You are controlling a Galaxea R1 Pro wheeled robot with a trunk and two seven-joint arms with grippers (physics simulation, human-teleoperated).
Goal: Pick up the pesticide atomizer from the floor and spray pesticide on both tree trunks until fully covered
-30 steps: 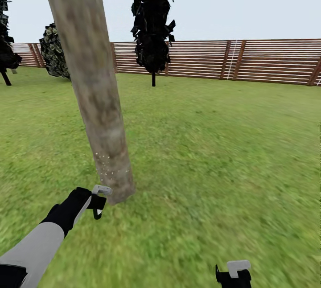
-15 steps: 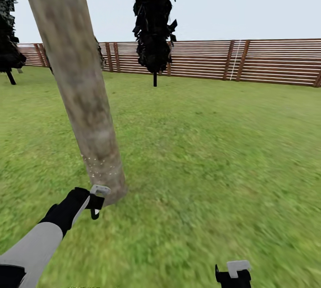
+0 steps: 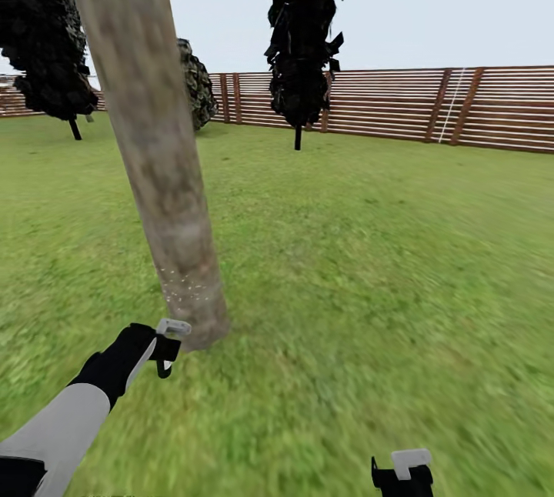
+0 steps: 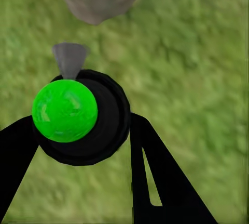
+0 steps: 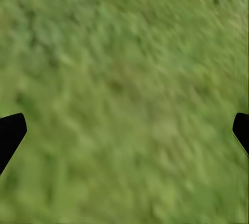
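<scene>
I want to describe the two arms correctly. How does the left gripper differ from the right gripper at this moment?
The left gripper is shut on the pesticide atomizer; the right gripper is open with nothing between its fingers. In the head view the left gripper is stretched forward to the base of the tree trunk, while the right gripper hangs low over open grass. Both point down at the lawn.

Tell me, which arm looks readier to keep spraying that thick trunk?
The left. Its tool holds the pesticide atomizer right beside the base of the tree trunk, nozzle facing it. The right tool hangs open and empty over grass, farther away.
</scene>
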